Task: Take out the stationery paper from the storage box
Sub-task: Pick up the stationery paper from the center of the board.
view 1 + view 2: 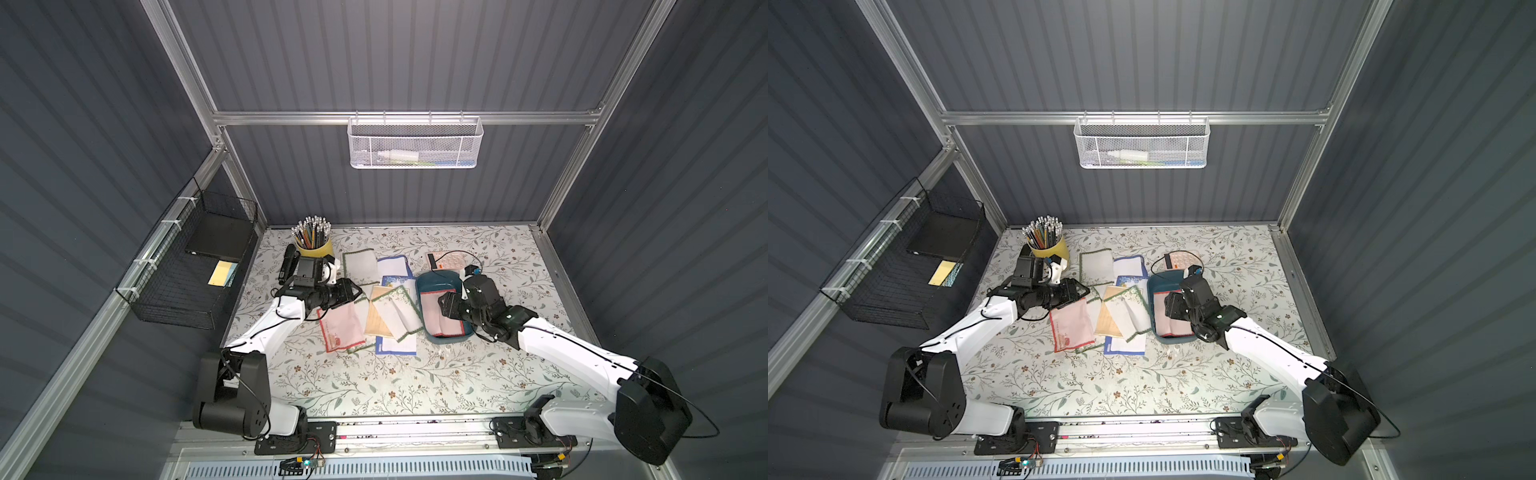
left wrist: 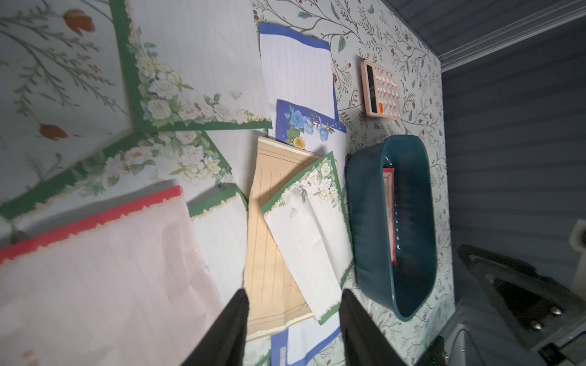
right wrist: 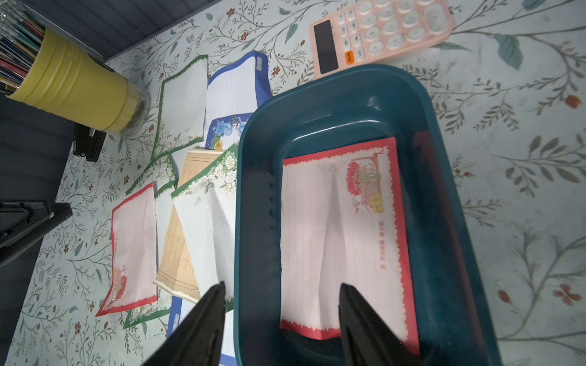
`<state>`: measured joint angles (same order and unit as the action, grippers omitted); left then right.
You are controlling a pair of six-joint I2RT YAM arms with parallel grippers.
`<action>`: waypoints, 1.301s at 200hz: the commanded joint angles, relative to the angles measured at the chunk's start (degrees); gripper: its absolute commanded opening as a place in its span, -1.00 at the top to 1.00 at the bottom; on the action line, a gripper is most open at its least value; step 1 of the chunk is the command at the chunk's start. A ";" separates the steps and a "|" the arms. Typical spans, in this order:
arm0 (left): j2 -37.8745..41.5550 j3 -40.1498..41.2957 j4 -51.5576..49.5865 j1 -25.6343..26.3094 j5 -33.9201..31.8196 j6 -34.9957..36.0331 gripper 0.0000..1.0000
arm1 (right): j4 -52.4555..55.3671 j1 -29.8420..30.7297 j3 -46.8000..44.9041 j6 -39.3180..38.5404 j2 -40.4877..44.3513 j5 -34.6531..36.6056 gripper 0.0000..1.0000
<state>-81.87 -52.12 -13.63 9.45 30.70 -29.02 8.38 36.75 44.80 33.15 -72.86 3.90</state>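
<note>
A red-bordered sheet (image 3: 336, 237) lies inside the teal storage box (image 3: 333, 95); the right claw (image 3: 283, 285) hangs wide, above the sheet. Beside the box, loose sheets (image 3: 206, 221) overlap near the wide, empty left claw (image 2: 294, 290); a pink calculator (image 3: 380, 31) sits close by.

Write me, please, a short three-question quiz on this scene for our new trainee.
1. True or false: the storage box is empty.
2. Which thing lies on the table close to the box? A) pink calculator B) scissors C) mug
3. Is the left gripper or the right gripper holding a sheet?
Key: 1 false, a red-bordered sheet lies inside. 2 A. 3 neither; both stand open.
</note>
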 commanded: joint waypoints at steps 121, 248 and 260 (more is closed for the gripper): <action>-12.17 0.86 12.55 6.36 -3.16 -4.31 -0.08 | 1.02 -0.12 0.11 -0.08 1.01 0.89 -0.22; -20.61 -1.48 16.53 7.59 -2.47 -4.57 -0.06 | 1.48 -0.11 0.38 0.05 -0.17 0.85 -0.22; -20.87 -1.46 16.62 7.67 -2.48 -4.66 -0.06 | 1.55 -0.13 0.35 0.02 -0.09 0.92 -0.22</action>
<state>-101.54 -52.42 2.61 16.60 28.23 -34.15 8.58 36.73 44.84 33.19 -72.77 4.27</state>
